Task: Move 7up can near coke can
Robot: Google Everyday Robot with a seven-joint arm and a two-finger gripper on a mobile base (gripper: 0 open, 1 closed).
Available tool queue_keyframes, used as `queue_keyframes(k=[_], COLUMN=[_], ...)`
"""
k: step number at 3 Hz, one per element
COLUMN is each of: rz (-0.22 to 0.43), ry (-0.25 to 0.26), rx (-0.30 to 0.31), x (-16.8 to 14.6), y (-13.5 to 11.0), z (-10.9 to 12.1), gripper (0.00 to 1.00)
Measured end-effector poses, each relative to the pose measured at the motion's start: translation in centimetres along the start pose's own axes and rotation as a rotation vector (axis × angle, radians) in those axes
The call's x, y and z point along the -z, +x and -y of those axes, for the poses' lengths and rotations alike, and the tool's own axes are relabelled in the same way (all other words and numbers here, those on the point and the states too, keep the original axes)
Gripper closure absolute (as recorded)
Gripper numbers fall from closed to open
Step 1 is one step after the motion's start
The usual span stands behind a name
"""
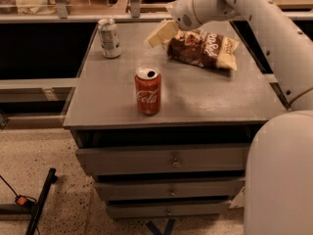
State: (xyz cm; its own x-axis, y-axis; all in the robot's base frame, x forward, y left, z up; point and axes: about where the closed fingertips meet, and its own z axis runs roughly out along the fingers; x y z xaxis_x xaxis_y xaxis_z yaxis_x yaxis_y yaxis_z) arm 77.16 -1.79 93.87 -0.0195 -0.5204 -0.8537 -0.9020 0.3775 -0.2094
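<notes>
The 7up can (109,37), silvery-white with faint green marks, stands upright at the far left corner of the grey cabinet top (195,99). The coke can (147,90), red with white script, stands upright near the front, left of centre. My gripper (160,34) hangs above the far middle of the top, to the right of the 7up can and apart from it, with its pale fingers pointing down-left. It holds nothing that I can see.
A brown and white snack bag (203,48) lies at the far right of the top, just right of the gripper. Drawers (171,159) sit below the top. My white arm (274,28) crosses the right side. A black stand leg (41,202) lies on the floor at left.
</notes>
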Motion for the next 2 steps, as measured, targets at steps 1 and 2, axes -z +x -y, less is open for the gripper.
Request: queue_keyframes(k=[1, 2], rz=[0.061, 0.087], ry=[-0.026, -0.052], rx=[-0.006, -0.001], x=[-3.1, -6.1], y=[-1.7, -2.9], z=[-0.9, -1.6], gripper=[0.00, 0.00])
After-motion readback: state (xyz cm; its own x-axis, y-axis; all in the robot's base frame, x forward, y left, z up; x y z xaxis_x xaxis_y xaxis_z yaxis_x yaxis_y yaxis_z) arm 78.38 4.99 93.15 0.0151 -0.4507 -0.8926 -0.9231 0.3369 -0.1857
